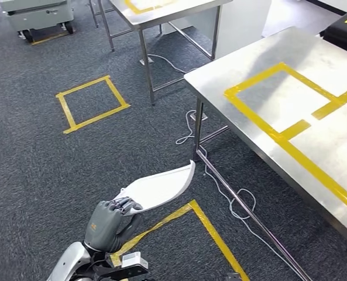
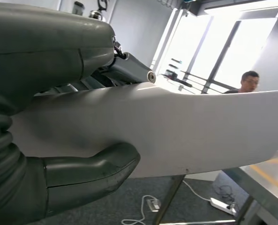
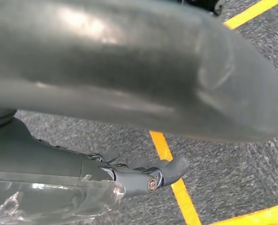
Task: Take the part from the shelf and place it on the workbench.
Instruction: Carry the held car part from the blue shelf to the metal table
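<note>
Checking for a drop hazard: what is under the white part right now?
Under the white part, held by the left hand, lie grey carpet and a yellow tape line. The floor directly beneath the part is clear. The workbench stands off to the right.

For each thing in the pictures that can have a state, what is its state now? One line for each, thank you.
White part: held at one end, carried in the air over the carpet, not yet on the workbench.
Left hand: grips the white part, thumb under it.
Right hand: hangs over the carpet, holds nothing, fingers apart.
Workbench: bare steel top marked with yellow tape.
</note>
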Available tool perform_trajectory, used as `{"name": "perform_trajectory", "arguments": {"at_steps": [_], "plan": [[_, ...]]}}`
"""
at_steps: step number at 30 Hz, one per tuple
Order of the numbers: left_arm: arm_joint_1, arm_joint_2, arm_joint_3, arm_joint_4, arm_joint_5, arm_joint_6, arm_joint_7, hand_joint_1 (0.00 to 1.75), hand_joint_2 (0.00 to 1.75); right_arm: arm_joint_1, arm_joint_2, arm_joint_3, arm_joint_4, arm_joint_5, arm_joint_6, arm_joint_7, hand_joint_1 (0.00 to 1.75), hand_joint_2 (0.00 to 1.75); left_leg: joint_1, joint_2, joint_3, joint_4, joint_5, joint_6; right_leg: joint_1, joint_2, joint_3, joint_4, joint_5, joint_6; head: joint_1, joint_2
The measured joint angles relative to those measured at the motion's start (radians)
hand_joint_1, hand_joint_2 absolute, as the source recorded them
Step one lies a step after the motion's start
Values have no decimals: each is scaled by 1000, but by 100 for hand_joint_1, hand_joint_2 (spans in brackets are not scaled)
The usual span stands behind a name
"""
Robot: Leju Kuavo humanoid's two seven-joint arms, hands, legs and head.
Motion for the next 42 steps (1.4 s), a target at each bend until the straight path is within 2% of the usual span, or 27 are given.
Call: {"name": "perform_trajectory", "arguments": {"at_steps": [1, 3, 4, 6, 7, 9, 10, 12, 13, 14, 16, 17, 19, 22, 24, 26, 27, 28, 29, 30, 32, 34, 36, 37, 39, 41, 42], "plan": [[0, 0, 0, 0, 0, 0, -1, 175, 175, 0, 0, 0, 0, 0, 0, -2, 0, 0, 2, -17, 23, -69, 51, 2, -1, 12, 6, 0, -5, 2, 0, 0], [-1, 1, -1, 0, 0, -1, -4, 175, 175, -2, 0, 0, 0, 0, 0, -6, 0, 0, 6, -55, 60, -181, 93, 7, -1, 34, 8, 3, -13, 9, -1, 0], [-2, 2, -1, 0, 0, -2, -5, 175, 175, -3, 0, 0, 0, 0, 1, -7, 0, 0, 7, -68, 68, -205, 94, 9, -2, 44, 3, 3, -17, 14, -3, 0], [-3, 3, -2, 0, 0, -3, -6, 175, 175, -2, 0, -1, 0, 3, 0, -7, 0, 0, 7, -60, 74, -214, 90, 16, -5, 62, -4, 0, -23, 27, -4, 0], [-4, 3, -1, 0, 0, -3, -7, 175, 175, 0, 0, -1, 0, 4, 0, -4, 0, 0, 7, -51, 79, -218, 90, 22, -5, 55, -5, 3, -28, 32, -3, 0], [-8, 3, 0, 0, -1, -3, -9, 175, 175, -1, 1, -1, 0, 6, -1, 1, 0, 0, 7, -29, 93, -225, 87, 33, -3, 5, -29, 62, -64, 42, 2, 0], [-9, 3, 0, 0, -1, -3, -10, 175, 175, -2, 1, -1, 0, 6, -2, 3, 0, 0, 5, -17, 99, -225, 82, 37, -2, -30, -61, 125, -93, 45, 5, 0], [-9, 2, 2, 0, 1, -4, -14, 175, 175, -6, 1, -1, 0, 9, -2, 7, 0, 0, 2, 7, 112, -225, 68, 41, -2, -63, -136, 256, -138, 51, 7, 0], [-9, 2, 5, 1, 5, -4, -17, 175, 175, -6, 1, -1, 0, 11, -2, 10, 0, 0, 1, 19, 119, -225, 61, 41, -2, -67, -157, 284, -135, 53, 7, 0], [-10, 2, 9, 3, 11, -3, -22, 175, 175, -6, 0, -1, 0, 14, -2, 13, 0, 0, 1, 30, 129, -225, 54, 40, -2, -70, -157, 270, -110, 53, 7, 0], [-11, 2, 22, 8, 24, 1, -33, 175, 175, -6, 0, -1, 0, 20, -2, 17, 0, 0, 0, 51, 152, -225, 37, 37, -2, -92, -103, 141, -27, 51, 8, 0], [-13, 2, 30, 11, 29, 2, -39, 175, 175, -8, 0, -1, 0, 22, -1, 18, 0, 0, -2, 59, 163, -225, 28, 33, 0, -108, -71, 74, 2, 48, 7, 0], [-17, 3, 41, 15, 33, 5, -47, 175, 175, -12, 0, -1, 0, 25, 0, 17, 0, 0, -6, 72, 176, -225, 15, 24, 5, -125, -37, 8, 19, 38, 6, 0], [-21, 2, 51, 19, 34, 7, -52, 175, 175, -14, 0, -1, 0, 26, 1, 17, 0, 0, -4, 84, 185, -225, 3, 8, 7, -96, -31, 3, 12, 19, 5, 0], [-22, 1, 59, 21, 34, 10, -55, 175, 175, -15, -1, -1, -1, 26, 2, 17, 0, 0, -1, 55, 165, -173, -25, -3, 2, -77, -17, -4, 9, 7, 0, 0], [-21, 1, 67, 24, 34, 11, -56, 175, 175, -16, -1, -2, -1, 26, 6, 15, 0, 0, 2, 18, 87, -39, -74, -9, -2, -58, -7, -6, 1, -1, -7, 0], [-20, 2, 70, 27, 35, 10, -56, 175, 175, -16, -1, -2, -1, 26, 8, 14, 0, 0, 3, 12, 39, 29, -90, -11, -2, -45, -1, -6, -4, -3, -8, 0], [-19, 2, 73, 31, 35, 10, -56, 175, 175, -15, -2, -2, -1, 26, 9, 13, 0, 0, 4, 9, 1, 72, -89, -12, -2, -32, 5, -6, -10, -3, -10, 0], [-19, 3, 76, 34, 35, 10, -56, 175, 175, -13, -2, -2, -1, 26, 10, 13, 0, 0, 5, 7, -18, 77, -64, -12, -3, -18, 14, -6, -17, -2, -9, 0], [-19, 3, 79, 37, 35, 9, -56, 175, 175, -12, -2, -2, -1, 26, 12, 12, 0, 0, 6, 4, -17, 42, -19, -12, -4, -4, 25, -6, -24, 0, -10, 0], [-19, 5, 85, 41, 35, 9, -57, 175, 175, -10, -2, -2, -1, 26, 13, 12, 0, 0, 12, -25, 25, -88, 75, -14, -5, 23, 44, -5, -42, 9, -10, 0], [-21, 4, 89, 44, 35, 7, -59, 175, 175, -12, -2, -2, -1, 27, 14, 13, 0, 0, 16, -57, 64, -184, 98, -9, -6, 45, 48, -7, -58, 21, -11, 0], [-24, 2, 91, 47, 35, 4, -64, 175, 175, -12, -3, -2, -1, 27, 13, 15, 0, 0, 15, -55, 81, -213, 79, 8, -8, 58, 54, -13, -61, 34, -10, 0], [-25, 0, 92, 48, 35, 2, -66, 175, 175, -10, -4, -2, -1, 27, 13, 16, 0, 0, 14, -47, 87, -216, 75, 17, -9, 54, 59, -16, -64, 39, -9, 0], [-26, -4, 97, 49, 37, 0, -72, 175, 175, -7, -5, -2, -1, 31, 13, 18, 0, 0, 12, -30, 106, -219, 65, 32, -7, 8, 44, 26, -83, 47, -2, 0], [-26, -7, 100, 50, 40, -1, -81, 175, 175, -9, -5, -2, -1, 38, 11, 19, 0, 0, 7, -10, 127, -220, 48, 40, -4, -47, -31, 152, -123, 52, 4, 0], [-26, -8, 101, 51, 41, -2, -85, 175, 175, -8, -5, -2, -1, 41, 10, 20, 0, 0, 5, 2, 137, -220, 38, 42, -4, -59, -80, 220, -144, 53, 5, 0]]}}
